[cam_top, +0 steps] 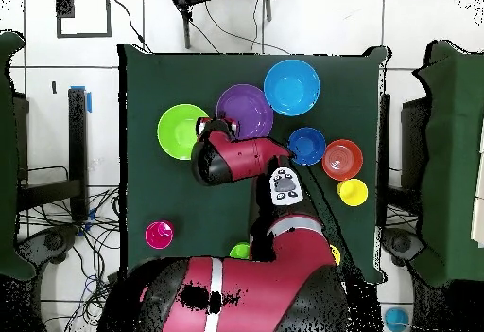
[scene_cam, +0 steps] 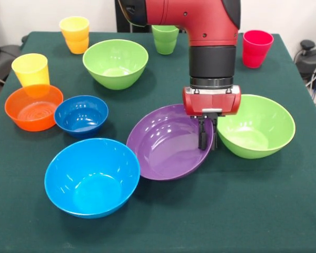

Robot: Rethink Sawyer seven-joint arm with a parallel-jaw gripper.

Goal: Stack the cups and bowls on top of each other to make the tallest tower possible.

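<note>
My gripper (scene_cam: 208,136) points down at a slant with its fingers (scene_cam: 203,134) closed on the right rim of the wide purple bowl (scene_cam: 166,142), which sits tilted with that rim raised. Its left side is next to the large blue bowl (scene_cam: 92,176). A large light green bowl (scene_cam: 255,126) lies just right of the gripper, and another (scene_cam: 116,63) at the back. The small blue bowl (scene_cam: 81,116) and the small orange bowl (scene_cam: 34,107) stand at the left. The yellow (scene_cam: 30,69), orange-yellow (scene_cam: 75,34), light green (scene_cam: 165,38) and red (scene_cam: 257,48) cups stand along the back. No tower shows; nothing is nested.
The dark green table (scene_cam: 253,211) has bare cloth at the front right. In the overhead view the arm (cam_top: 236,163) covers the table's middle and one green bowl; the purple bowl (cam_top: 244,111) and the large blue bowl (cam_top: 291,87) show beyond it.
</note>
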